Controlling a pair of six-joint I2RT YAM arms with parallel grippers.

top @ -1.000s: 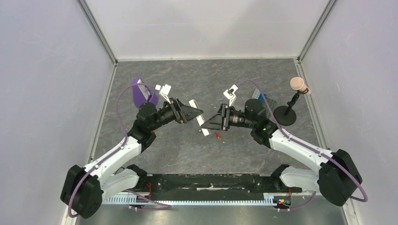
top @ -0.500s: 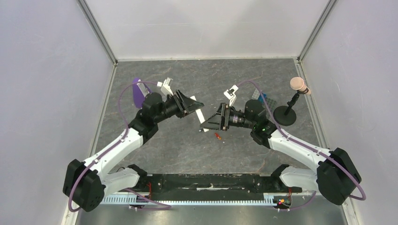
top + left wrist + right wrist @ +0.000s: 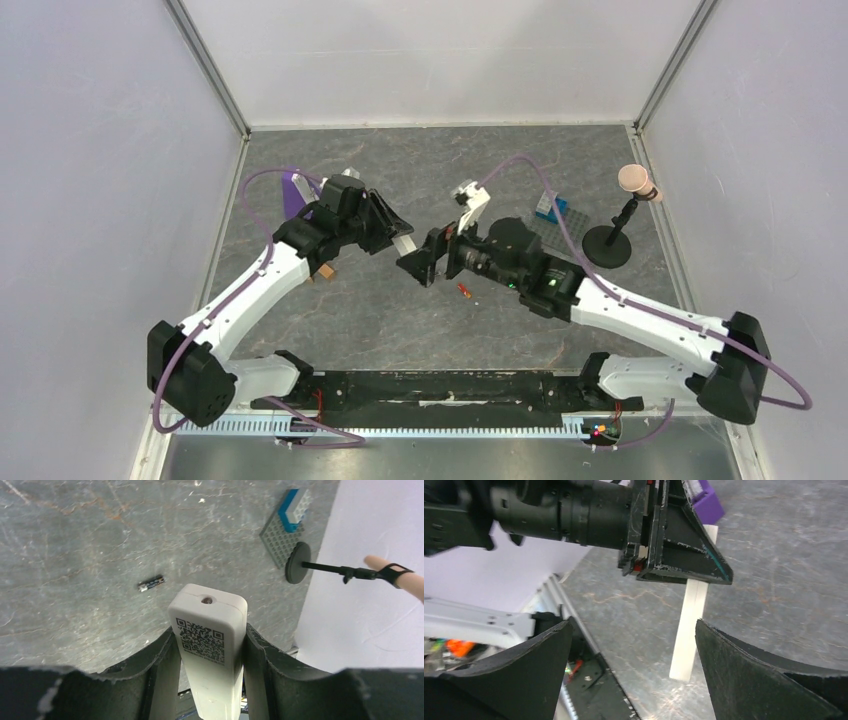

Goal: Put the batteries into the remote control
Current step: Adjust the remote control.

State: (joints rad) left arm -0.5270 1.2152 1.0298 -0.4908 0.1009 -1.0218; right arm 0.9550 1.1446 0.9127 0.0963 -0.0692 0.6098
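Note:
My left gripper (image 3: 209, 630) is shut on the remote control (image 3: 209, 625), a white bar with a QR code on its back, held above the table. In the top view the left gripper (image 3: 390, 230) holds the remote control (image 3: 404, 243) just left of my right gripper (image 3: 418, 266). In the right wrist view the right gripper (image 3: 632, 625) stands wide open, with the remote control (image 3: 689, 630) hanging beyond its fingers, untouched. A red-orange battery (image 3: 463, 290) lies on the table below the right gripper. A dark battery (image 3: 151, 583) with a silvery tip lies on the table.
A purple stand (image 3: 295, 195) sits behind the left arm. A small orange block (image 3: 326, 270) lies beside that arm. At the right are a grey studded plate (image 3: 548, 212) with a blue brick and a black stand (image 3: 610, 245) carrying a pink finger-like piece (image 3: 636, 180).
The left gripper closed on the remote and drew it back to the left. The right gripper opened, let go of the remote and shifted left with its arm.

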